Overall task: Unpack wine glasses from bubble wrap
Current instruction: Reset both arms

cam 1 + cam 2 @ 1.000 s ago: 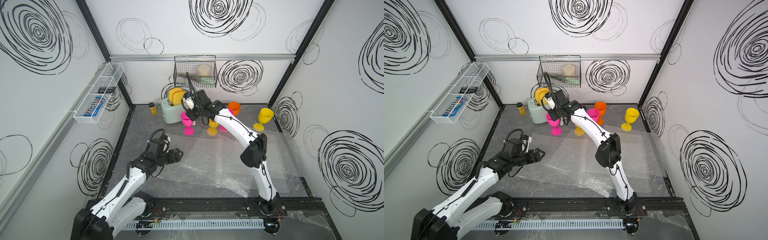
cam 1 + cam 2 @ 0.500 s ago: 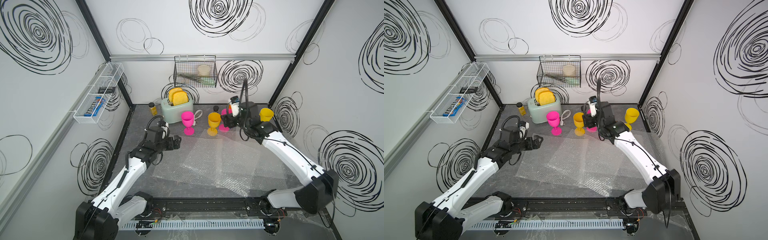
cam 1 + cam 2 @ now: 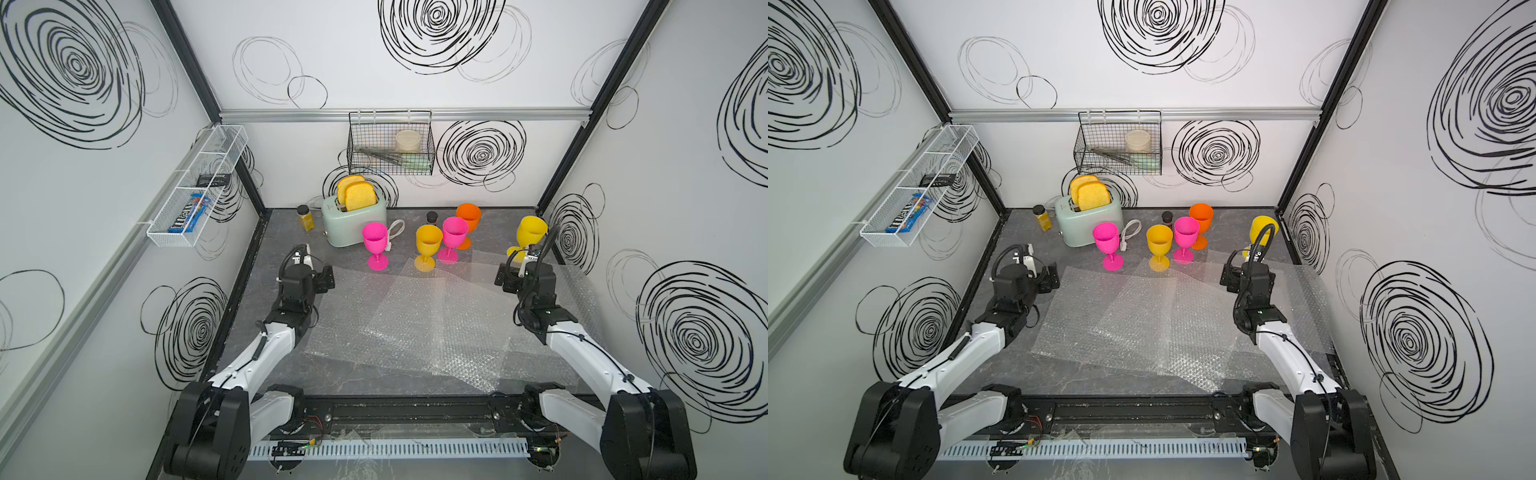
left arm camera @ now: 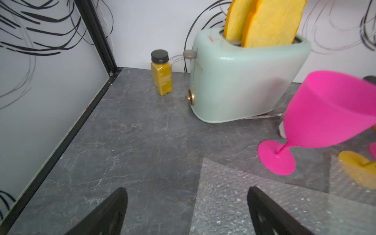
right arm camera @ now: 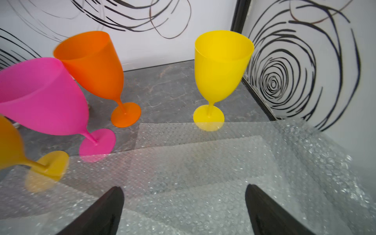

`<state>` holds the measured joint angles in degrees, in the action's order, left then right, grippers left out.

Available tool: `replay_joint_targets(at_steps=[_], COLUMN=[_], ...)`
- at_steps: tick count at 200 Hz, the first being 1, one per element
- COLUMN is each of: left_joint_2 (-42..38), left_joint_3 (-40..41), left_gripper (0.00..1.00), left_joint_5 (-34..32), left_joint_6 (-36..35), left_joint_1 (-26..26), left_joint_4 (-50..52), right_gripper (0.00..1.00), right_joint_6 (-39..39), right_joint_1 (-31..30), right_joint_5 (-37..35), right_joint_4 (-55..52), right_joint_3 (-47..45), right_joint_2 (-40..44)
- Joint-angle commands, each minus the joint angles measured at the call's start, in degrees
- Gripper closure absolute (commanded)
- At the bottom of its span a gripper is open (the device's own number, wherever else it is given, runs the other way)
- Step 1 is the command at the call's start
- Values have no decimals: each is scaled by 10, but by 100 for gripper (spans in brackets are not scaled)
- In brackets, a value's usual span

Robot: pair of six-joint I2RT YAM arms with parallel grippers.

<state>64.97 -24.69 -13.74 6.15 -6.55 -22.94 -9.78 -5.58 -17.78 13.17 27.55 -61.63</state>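
Note:
Several wine glasses stand upright along the back in both top views: a pink one (image 3: 375, 245) by the toaster, a yellow one (image 3: 428, 245), a second pink one (image 3: 454, 235), an orange one (image 3: 468, 216) and a yellow one (image 3: 531, 232) at the right wall. Flat sheets of bubble wrap (image 3: 415, 324) overlap on the floor. My left gripper (image 3: 326, 277) hovers open over the wrap's back left corner (image 4: 234, 193), nothing between its fingers (image 4: 114, 211). My right gripper (image 3: 503, 277) is open and empty above the wrap (image 5: 183, 162), short of the right yellow glass (image 5: 219, 67).
A mint toaster (image 3: 353, 220) with two slices stands at the back, its white cord (image 3: 395, 228) beside the pink glass. A yellow spice jar (image 3: 305, 217) and a dark-lidded jar (image 3: 432, 217) sit near the back wall. A wire basket (image 3: 390, 145) and a white shelf (image 3: 195, 187) hang on the walls.
My right arm has swung away from the pink glass by the toaster over to the right side, and its jaws have opened wide. The left gripper moved back and left and opened a little more.

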Motion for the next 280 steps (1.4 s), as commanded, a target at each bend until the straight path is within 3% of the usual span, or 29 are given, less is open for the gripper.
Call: replay_joint_targets(at_steps=[1, 20, 47, 70, 106, 127, 139, 148, 159, 280], left_joint_2=[24, 53, 102, 141, 218, 212, 209, 209, 211, 208], left_joint_3=[49, 76, 144, 169, 167, 155, 155, 153, 152, 151], left_gripper=[4, 4, 4, 4, 4, 4, 4, 4, 4, 4], left_joint_5=[-23, -14, -23, -16, -48, -56, -55, -53, -49, -36], left_joint_6=[-55, -58, -78, -84, -73, -65, -63, -62, -62, -56], left_joint_1=[5, -6, -21, -16, -13, -12, -11, -11, -7, 2], left_joint_4=[-225, -281, -469, -553, -636, -599, -595, -592, -595, -586], right_gripper=[3, 3, 3, 3, 3, 3, 3, 3, 3, 3], right_joint_6=[9, -12, -16, -12, 71, 71, 78, 71, 54, 57], right_joint_1=[13, 20, 21, 20, 9, 22, 20, 27, 56, 54], right_joint_5=[-43, -74, -98, -59, 30, 70, 63, 73, 131, 130], right_joint_4=[117, 95, 162, 305, 541, 608, 606, 526, 477, 481], right_joint_3=[-18, -11, -57, -137, -203, -211, -181, -133, -119, -116], right_joint_2=[-16, -41, -58, -67, -111, -186, -229, -242, -228, -234])
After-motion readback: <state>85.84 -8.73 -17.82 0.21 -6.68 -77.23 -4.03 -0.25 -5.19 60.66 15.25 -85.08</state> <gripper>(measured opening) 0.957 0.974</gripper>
